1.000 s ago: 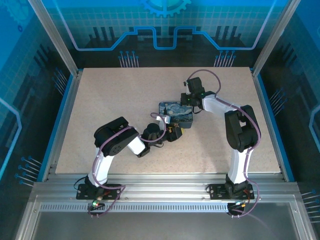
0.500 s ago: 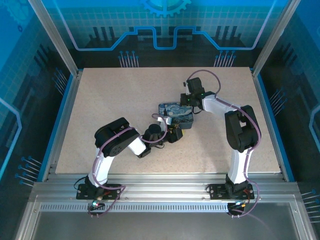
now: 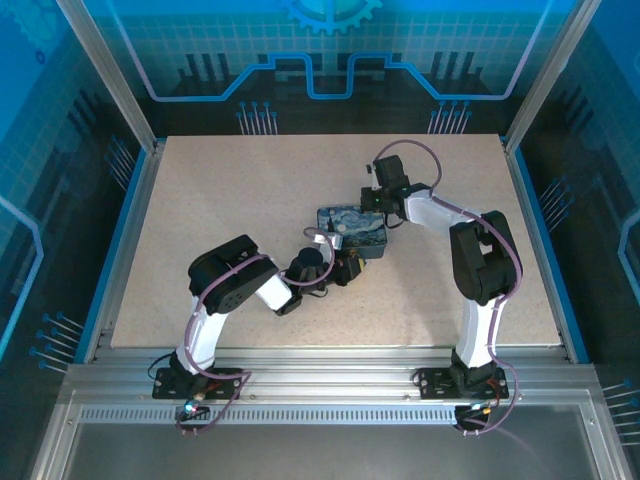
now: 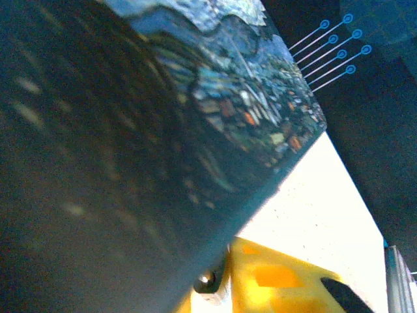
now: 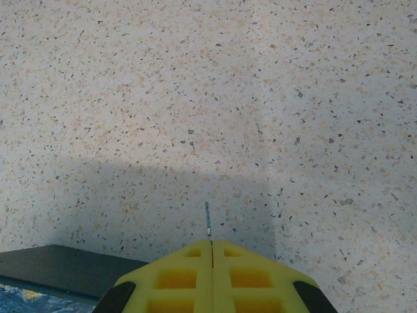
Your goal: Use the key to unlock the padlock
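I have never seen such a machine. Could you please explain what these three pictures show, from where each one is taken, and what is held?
These are two robot arms bolted to a speckled table. The overhead picture looks down from behind them, with the left arm and the right arm. Between them lies a box with a painted blue pattern. The left gripper is at its near edge; I cannot tell if it is open. The other two pictures come from a camera on each wrist. The left wrist looks closely at the box's side. The right wrist looks at bare table, and the right gripper is shut on a thin metal strip, perhaps the key.
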Controlling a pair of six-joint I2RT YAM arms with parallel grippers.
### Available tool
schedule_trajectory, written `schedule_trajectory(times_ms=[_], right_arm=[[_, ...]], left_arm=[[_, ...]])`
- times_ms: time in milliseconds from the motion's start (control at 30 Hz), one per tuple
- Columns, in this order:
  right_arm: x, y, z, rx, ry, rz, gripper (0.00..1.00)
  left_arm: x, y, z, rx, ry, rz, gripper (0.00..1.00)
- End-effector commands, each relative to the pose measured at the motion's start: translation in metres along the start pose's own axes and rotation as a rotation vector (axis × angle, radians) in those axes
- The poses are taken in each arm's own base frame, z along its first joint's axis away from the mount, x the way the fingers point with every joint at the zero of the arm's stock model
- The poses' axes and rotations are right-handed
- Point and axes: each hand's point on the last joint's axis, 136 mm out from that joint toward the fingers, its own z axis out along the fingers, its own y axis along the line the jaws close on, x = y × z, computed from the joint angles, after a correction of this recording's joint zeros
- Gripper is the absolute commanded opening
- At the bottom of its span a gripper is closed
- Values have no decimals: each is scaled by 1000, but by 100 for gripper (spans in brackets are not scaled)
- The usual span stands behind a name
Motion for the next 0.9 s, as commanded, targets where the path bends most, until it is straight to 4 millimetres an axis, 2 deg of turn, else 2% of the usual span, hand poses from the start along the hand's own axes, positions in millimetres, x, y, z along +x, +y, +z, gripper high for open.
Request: schedule_trajectory(times_ms=[0,67,200,467,600,867], right_arm=[[28,6,-2,-13,92,-3,0],[28,5,-3,-12,89,-1,0],[24,1,-6,-11,81,1,0],[8,-19,-15,-9,45,41,0],[0,-30,-18,7,23,56,0],[-9,-53,-35,24,-24,115,0]], left_arm=[[1,6,-3,-24,24,-10,14],[0,6,-4,-21,34,-12,9],[0,3,-9,-19,75,-25,8],[9,9,-24,-62,253,-79,6],[9,4,-27,-66,320,-103,3],[0,-2,-34,-81,326,-114,3]])
